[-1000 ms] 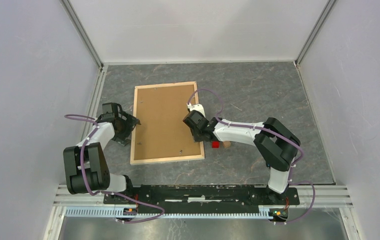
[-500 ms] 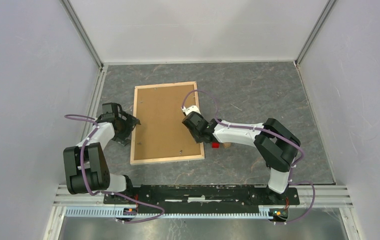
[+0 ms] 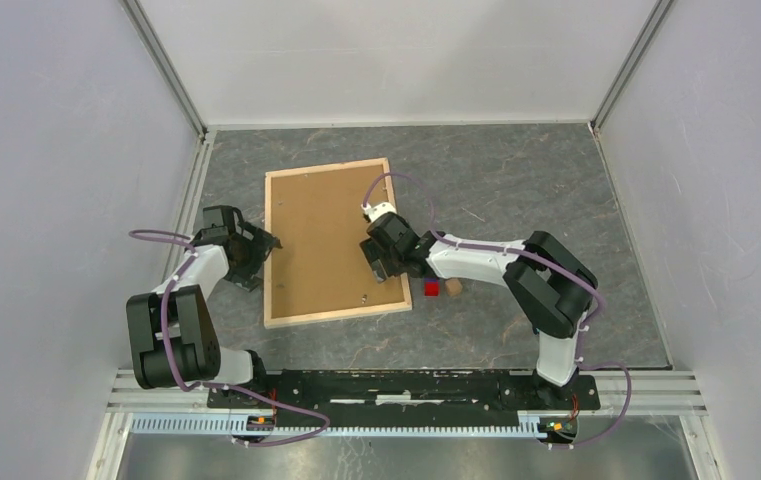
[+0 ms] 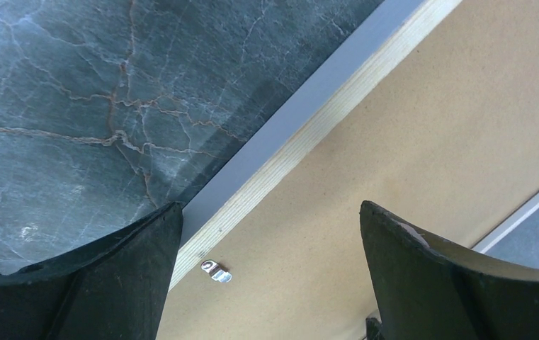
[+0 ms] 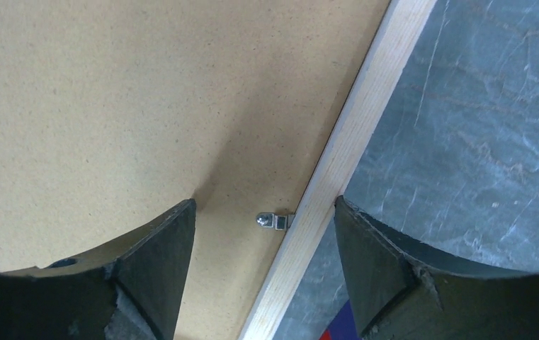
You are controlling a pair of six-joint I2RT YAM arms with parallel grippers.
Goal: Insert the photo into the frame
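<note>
The frame (image 3: 336,315) of light wooden slats lies face down on the dark table, with the brown backing board (image 3: 321,230) set inside it. The photo is hidden. My left gripper (image 3: 262,262) stands open over the frame's left slat (image 4: 302,134), near a small metal clip (image 4: 215,270). My right gripper (image 3: 377,256) is open too, its fingers either side of the right slat (image 5: 365,120) and another metal clip (image 5: 273,221). Neither gripper holds anything. In the wrist views the left gripper (image 4: 270,211) and the right gripper (image 5: 264,205) both show a wide gap.
A small red and blue block (image 3: 432,289) and a small wooden block (image 3: 453,287) lie just right of the frame, under the right forearm. White walls and metal rails (image 3: 191,190) close in the table on three sides.
The right gripper's jaws have widened, and it has shifted slightly left and away along the frame's right side. The frame has turned a little. The left arm has stayed put.
</note>
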